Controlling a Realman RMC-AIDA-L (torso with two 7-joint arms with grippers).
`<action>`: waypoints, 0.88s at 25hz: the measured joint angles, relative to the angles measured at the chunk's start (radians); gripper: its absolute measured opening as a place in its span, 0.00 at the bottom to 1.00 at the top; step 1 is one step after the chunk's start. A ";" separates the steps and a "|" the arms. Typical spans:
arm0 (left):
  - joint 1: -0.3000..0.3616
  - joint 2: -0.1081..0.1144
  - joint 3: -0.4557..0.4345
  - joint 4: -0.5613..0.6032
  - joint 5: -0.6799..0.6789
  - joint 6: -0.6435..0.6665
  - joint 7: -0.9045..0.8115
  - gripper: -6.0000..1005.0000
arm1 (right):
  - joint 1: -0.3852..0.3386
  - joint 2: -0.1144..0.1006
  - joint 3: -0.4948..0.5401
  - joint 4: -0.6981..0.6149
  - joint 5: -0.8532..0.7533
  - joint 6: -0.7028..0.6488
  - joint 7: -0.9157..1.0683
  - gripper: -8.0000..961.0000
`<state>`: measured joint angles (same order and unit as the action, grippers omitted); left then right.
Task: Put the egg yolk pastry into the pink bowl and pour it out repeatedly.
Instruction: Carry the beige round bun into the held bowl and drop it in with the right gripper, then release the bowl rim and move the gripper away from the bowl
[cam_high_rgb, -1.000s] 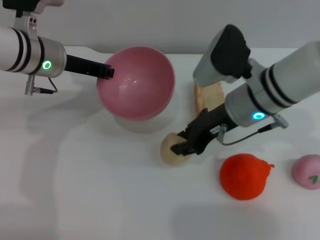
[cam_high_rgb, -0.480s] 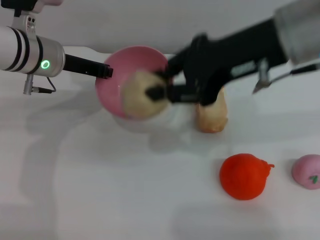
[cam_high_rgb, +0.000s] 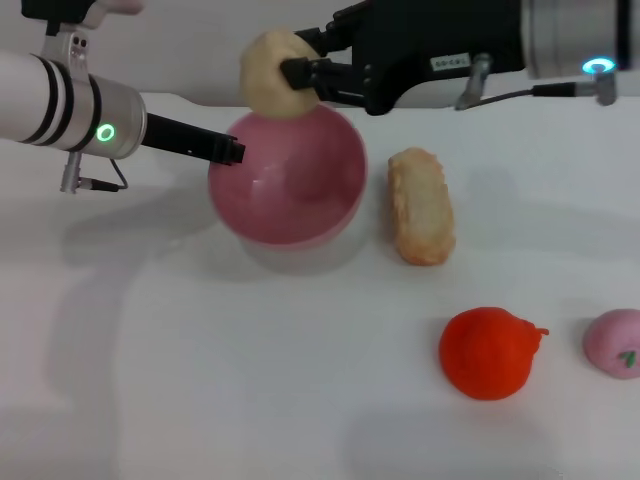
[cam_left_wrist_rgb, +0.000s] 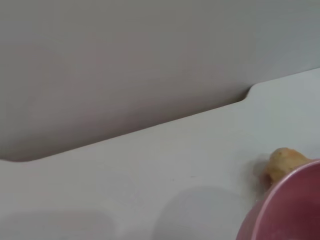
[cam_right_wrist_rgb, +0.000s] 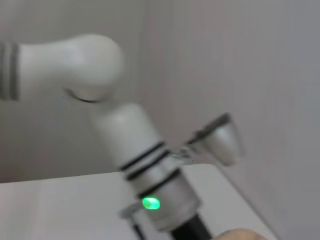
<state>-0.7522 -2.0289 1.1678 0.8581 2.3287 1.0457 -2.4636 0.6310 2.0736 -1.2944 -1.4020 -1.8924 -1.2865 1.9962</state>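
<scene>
The egg yolk pastry (cam_high_rgb: 272, 73), a pale beige ball, hangs in the air just above the far rim of the pink bowl (cam_high_rgb: 290, 180). My right gripper (cam_high_rgb: 296, 74) is shut on it, reaching in from the right. My left gripper (cam_high_rgb: 228, 151) holds the bowl's left rim and keeps the bowl raised a little off the table. In the left wrist view, part of the pink bowl (cam_left_wrist_rgb: 290, 210) shows at the corner. In the right wrist view a sliver of the pastry (cam_right_wrist_rgb: 245, 235) shows at the lower edge.
A long crusty bread (cam_high_rgb: 420, 205) lies right of the bowl. An orange-red fruit (cam_high_rgb: 487, 352) and a small pink fruit (cam_high_rgb: 615, 343) sit near the front right. The white table (cam_high_rgb: 200, 380) ends at a grey wall behind.
My right gripper lifted the pastry from the table beside the bread, carried it left and upward, and now holds it above the bowl. The bowl shifted slightly right.
</scene>
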 joint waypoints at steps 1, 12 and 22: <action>-0.001 -0.001 0.000 0.001 0.000 0.001 0.000 0.05 | 0.001 0.000 -0.014 0.027 0.001 0.041 -0.012 0.23; -0.004 -0.004 0.009 0.005 0.001 0.005 0.000 0.05 | -0.005 0.002 -0.063 0.086 0.014 0.175 -0.033 0.48; -0.005 0.020 0.000 0.017 0.006 0.081 -0.013 0.05 | -0.166 0.000 0.037 0.143 0.452 0.184 -0.438 0.55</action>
<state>-0.7568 -2.0085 1.1680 0.8750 2.3349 1.1271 -2.4765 0.4647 2.0732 -1.2573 -1.2589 -1.4401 -1.1029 1.5580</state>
